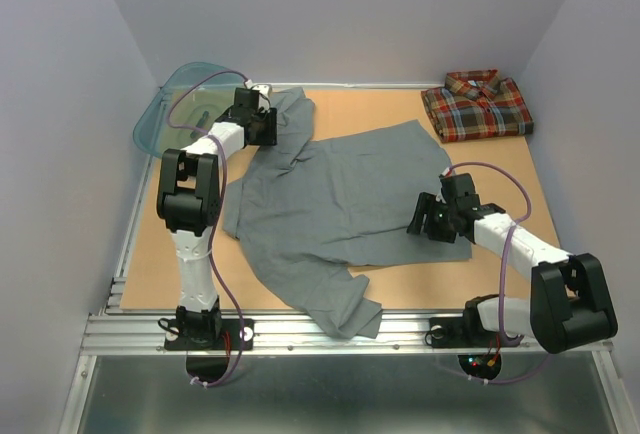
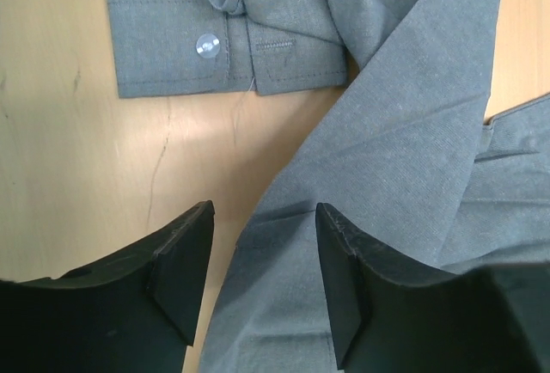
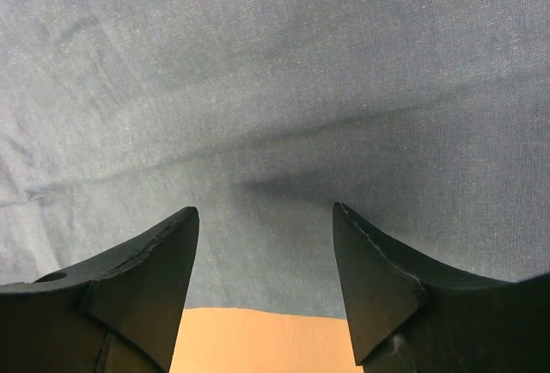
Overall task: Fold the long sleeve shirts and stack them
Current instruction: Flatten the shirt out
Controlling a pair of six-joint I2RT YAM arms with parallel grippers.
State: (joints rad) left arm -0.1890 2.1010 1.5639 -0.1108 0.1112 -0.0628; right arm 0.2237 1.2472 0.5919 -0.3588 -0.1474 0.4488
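The grey shirt (image 1: 340, 204) lies spread out over the middle of the table, one sleeve trailing toward the front edge. The plaid shirt (image 1: 476, 105) lies folded at the back right. My left gripper (image 1: 270, 124) is open over the grey shirt's far left part; in the left wrist view (image 2: 265, 218) its jaws stand apart over a cloth edge (image 2: 378, 158), with a buttoned cuff (image 2: 225, 39) beyond. My right gripper (image 1: 420, 219) is open over the shirt's right hem; in the right wrist view (image 3: 265, 218) grey cloth (image 3: 275, 89) fills the frame.
The teal plastic basin (image 1: 178, 104) stands at the back left corner, just behind the left arm. The wooden tabletop (image 1: 500, 169) shows bare between the two shirts. A metal rail (image 1: 340, 329) runs along the front edge.
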